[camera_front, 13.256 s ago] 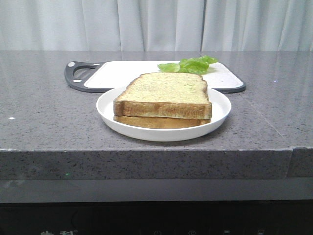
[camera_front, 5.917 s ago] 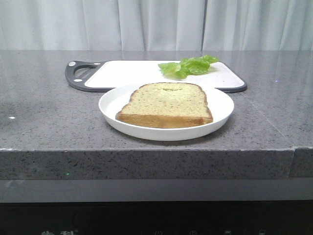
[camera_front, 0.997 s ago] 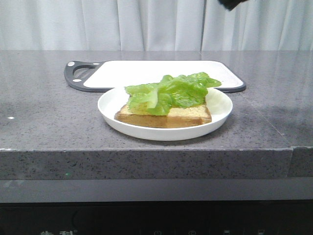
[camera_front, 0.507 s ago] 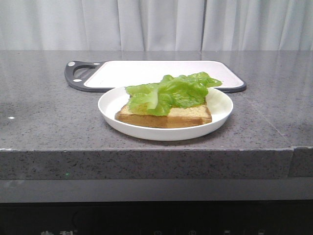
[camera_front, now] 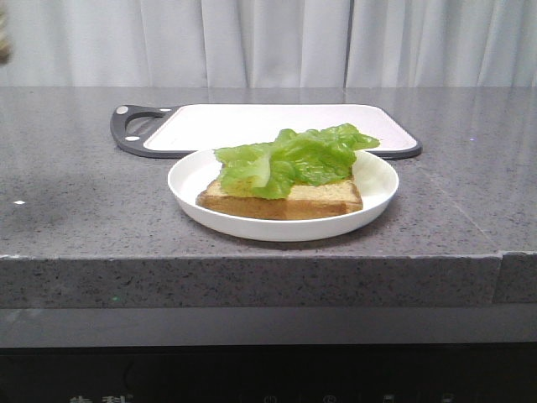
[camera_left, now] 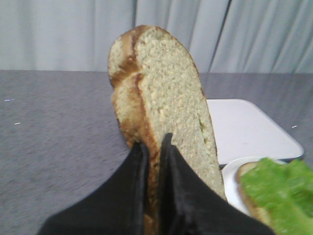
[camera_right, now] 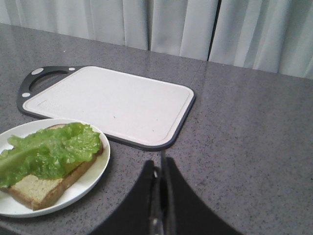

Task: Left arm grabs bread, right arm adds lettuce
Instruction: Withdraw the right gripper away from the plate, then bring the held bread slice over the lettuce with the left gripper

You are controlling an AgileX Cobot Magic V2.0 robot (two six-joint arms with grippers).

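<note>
The bread [camera_left: 161,93], a toasted slice with a brown crust and a pale speckled face, stands on edge in the left wrist view with my left gripper [camera_left: 154,144] shut on its lower crust, above the counter to the left of the plate. The lettuce [camera_front: 289,158] lies spread over a second slice [camera_front: 319,200] on the white plate [camera_front: 377,197]. My right gripper [camera_right: 161,164] hangs shut and empty over the counter, right of the plate, near the board's corner. The front view shows neither gripper clearly, only a brownish blur [camera_front: 2,42] at its top left edge.
A white cutting board with a dark rim and handle [camera_front: 226,122] lies behind the plate, nothing on it. The plate sits close to the counter's front edge [camera_front: 252,256]. Pale curtains hang at the back.
Over the earlier frames the top slice left the plate and the lettuce went from the board onto the remaining slice. The dark gripper at the top right has gone; a blur now shows top left.
</note>
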